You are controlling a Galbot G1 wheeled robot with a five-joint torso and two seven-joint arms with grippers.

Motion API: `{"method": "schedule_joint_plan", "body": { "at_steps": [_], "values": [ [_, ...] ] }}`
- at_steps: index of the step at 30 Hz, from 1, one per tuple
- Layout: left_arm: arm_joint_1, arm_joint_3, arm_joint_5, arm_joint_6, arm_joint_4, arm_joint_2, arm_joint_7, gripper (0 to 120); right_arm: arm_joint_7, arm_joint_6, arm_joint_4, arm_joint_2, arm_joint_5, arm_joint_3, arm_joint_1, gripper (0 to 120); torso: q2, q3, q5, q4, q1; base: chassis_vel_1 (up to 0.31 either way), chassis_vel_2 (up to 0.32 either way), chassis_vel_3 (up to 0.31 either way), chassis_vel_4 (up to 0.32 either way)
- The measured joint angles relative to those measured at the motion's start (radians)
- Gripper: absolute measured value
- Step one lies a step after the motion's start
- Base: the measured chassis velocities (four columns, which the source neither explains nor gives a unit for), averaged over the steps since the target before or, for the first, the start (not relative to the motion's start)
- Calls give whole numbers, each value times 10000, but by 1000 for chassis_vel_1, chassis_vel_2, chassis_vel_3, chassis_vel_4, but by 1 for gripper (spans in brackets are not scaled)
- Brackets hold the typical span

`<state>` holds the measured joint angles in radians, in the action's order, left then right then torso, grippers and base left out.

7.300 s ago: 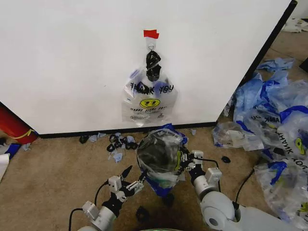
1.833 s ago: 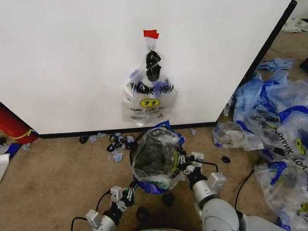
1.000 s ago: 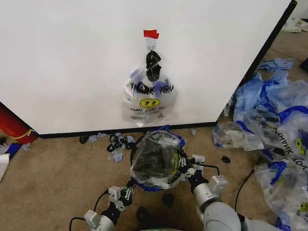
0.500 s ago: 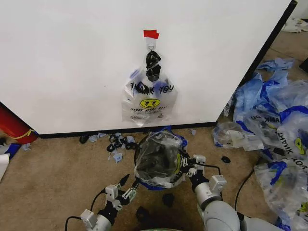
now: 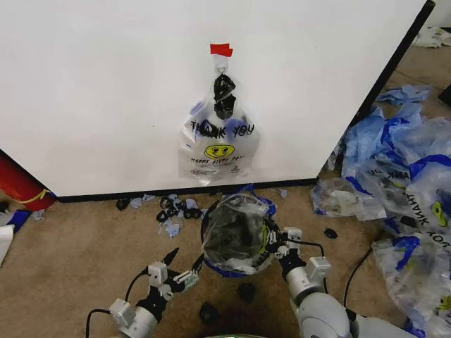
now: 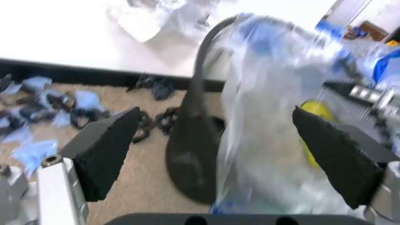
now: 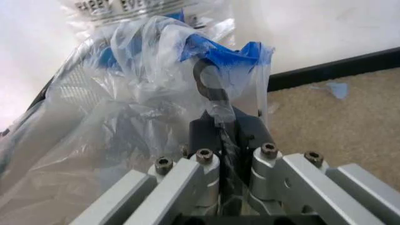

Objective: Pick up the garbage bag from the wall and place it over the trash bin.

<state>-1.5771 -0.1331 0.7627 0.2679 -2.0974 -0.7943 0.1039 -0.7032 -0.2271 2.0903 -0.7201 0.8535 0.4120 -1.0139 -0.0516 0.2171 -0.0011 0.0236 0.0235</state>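
The garbage bag [image 5: 232, 229], clear plastic with blue handles, is draped over the black wire-mesh trash bin [image 5: 211, 266] on the carpet in front of the wall [image 5: 106, 91]. My right gripper [image 5: 270, 238] is shut on the bag's edge at the bin's right rim; in the right wrist view the right gripper [image 7: 222, 140] pinches the plastic below a blue handle [image 7: 216, 49]. My left gripper [image 5: 186, 258] stands open just left of the bin, holding nothing. In the left wrist view its pads [image 6: 103, 152] frame the bin [image 6: 190, 145] and the bag [image 6: 269, 122]. A like bag [image 5: 217, 144] hangs from the wall's hook under red tape [image 5: 220, 49].
A heap of bluish bags [image 5: 402, 176] covers the floor at the right. Small black clips [image 5: 173, 208] and blue scraps lie along the wall's base, and another clip [image 5: 245, 290] lies near the bin. A red object [image 5: 17, 184] stands at the far left.
My left gripper has drawn back from the bin's left rim, to the left, and now stands open and apart from the bag. The right gripper keeps its hold.
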Motion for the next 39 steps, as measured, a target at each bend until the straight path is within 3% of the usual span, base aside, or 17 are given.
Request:
{"method": "schedule_joint_plan", "body": {
  "at_steps": [7,31,39],
  "values": [
    [133,69,160,-158,-316,80,-28,96,-27,70,32,29,-86,563,341,1,0,0,1,-1,0,0,0,0,0],
    [112,211,164,-167,-155,-55,-112,92,-232,240,391,-71,-200,980,517,1,0,0,0,0,0,0,0,0,0],
    [125,242,153,-110,-51,-138,-147,71,-279,255,478,-135,-271,1004,461,1,0,0,0,0,0,0,0,0,0]
  ]
}}
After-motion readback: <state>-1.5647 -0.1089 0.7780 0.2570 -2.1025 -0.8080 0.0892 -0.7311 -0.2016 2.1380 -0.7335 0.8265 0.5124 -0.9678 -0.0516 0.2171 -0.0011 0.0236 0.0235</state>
